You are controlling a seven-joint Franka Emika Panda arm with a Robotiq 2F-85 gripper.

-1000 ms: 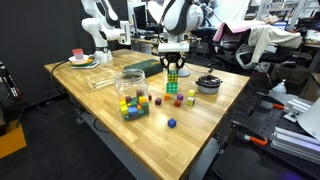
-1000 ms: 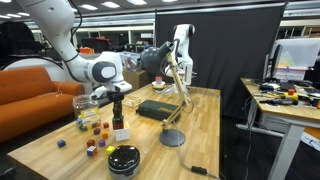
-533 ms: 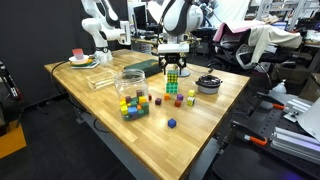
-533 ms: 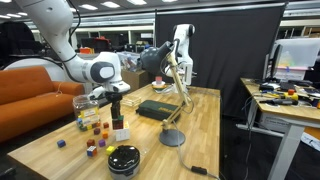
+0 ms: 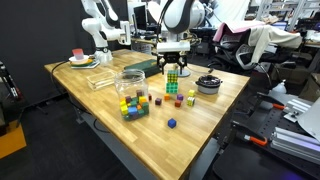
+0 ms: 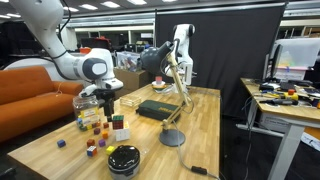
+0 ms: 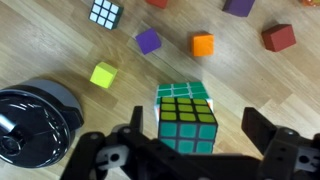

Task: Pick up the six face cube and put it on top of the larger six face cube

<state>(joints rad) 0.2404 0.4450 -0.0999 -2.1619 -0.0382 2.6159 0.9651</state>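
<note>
Hovering over the wooden table [image 5: 95, 105], the gripper [image 5: 172, 67] has its jaws spread wide and holds nothing. In the wrist view a finger stands on either side of the six face cube [image 7: 188, 122]. That cube sits on top of the larger six face cube [image 7: 178, 91] — a green tiled face shows beneath it — with a black round container [image 7: 35, 115] and a yellow-green cube [image 7: 103, 74] nearby.

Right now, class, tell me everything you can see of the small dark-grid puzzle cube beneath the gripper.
The small puzzle cube shows a top face of green tiles in a black grid, plastic by its look. It sits level on the larger puzzle cube, whose pale edge peeks out at two sides. The open gripper hangs above it, not touching. The cube's side faces are hard to read.
</note>
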